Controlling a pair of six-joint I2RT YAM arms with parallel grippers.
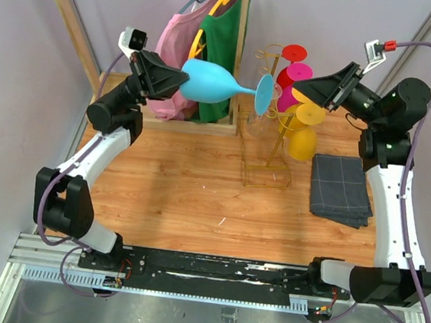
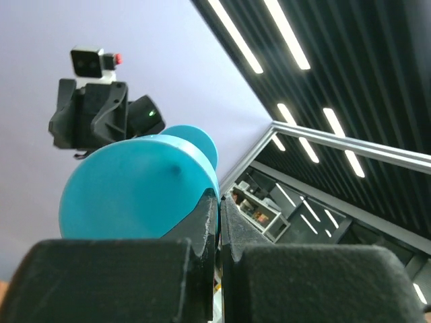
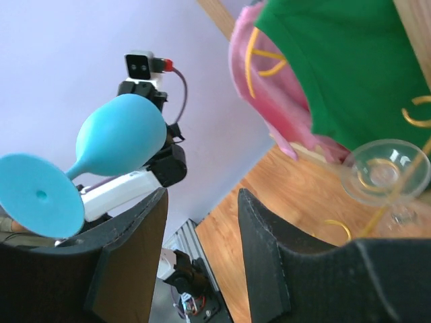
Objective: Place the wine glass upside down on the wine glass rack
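At the far edge of the table, near its middle: the wine glass rack [image 1: 266,185] stands upright. Coloured glasses [image 1: 302,140] hang on its right side and a clear glass [image 1: 260,120] on its left.
Wine glass: the blue wine glass [image 1: 208,82] is in the air on its side, above the far left part of the table. Its bowl points left and its foot points toward the rack's top.
Left gripper: the left gripper [image 1: 176,80] is pressed together on the rim end of the bowl, so the glass juts out from it sideways.
Right gripper: the right gripper [image 1: 296,84] is spread with nothing between its fingers. It hovers over the rack, just right of the foot.
Step in hand (judgement): bringing the foot to a free hook arm, possibly with a hand-off at the stem.
Doing it well (judgement): turn the mouth down before the stem goes into the hook. Approach from the left side, clear of the clear glass and the hanging ones. If the right arm takes over, it should close on the stem just under the foot before the left lets go.
Top view only: shows the rack's base, the grey cloth [image 1: 341,189] at the right edge and the wooden clothes rack [image 1: 242,56] behind.
Left wrist only: shows the pads nearly meeting with the bowl bulging beyond them. No rack is in sight.
Right wrist only: shows the foot lying outside the fingers, to their left, not between them. The clear glass is close on the other side.
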